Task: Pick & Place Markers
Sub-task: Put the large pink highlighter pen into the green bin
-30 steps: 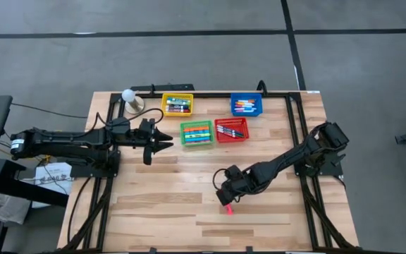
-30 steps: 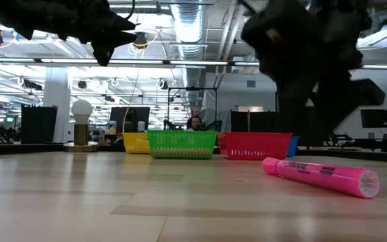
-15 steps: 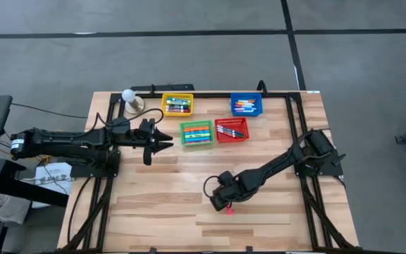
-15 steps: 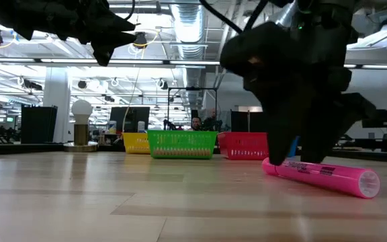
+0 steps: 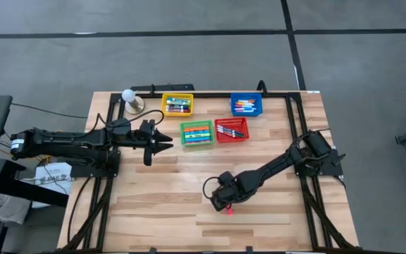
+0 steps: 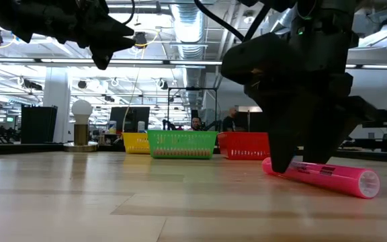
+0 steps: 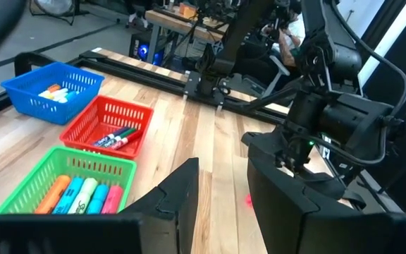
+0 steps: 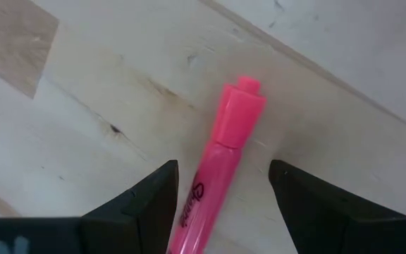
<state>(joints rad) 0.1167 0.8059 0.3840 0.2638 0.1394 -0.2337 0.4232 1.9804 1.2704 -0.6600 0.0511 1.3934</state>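
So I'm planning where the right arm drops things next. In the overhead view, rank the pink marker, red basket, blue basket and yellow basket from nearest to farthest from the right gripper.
1. Pink marker: between the open fingers of the right gripper.
2. Red basket: mid-table, beside the green one.
3. Blue basket: back edge, right.
4. Yellow basket: back edge, left.

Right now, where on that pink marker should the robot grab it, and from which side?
Probably mid-barrel, from straight above. The pink marker lies flat on the table, its long barrel already running between the right gripper's open jaws, so closing across its narrow width should pinch it squarely. The left gripper waits near the baskets.
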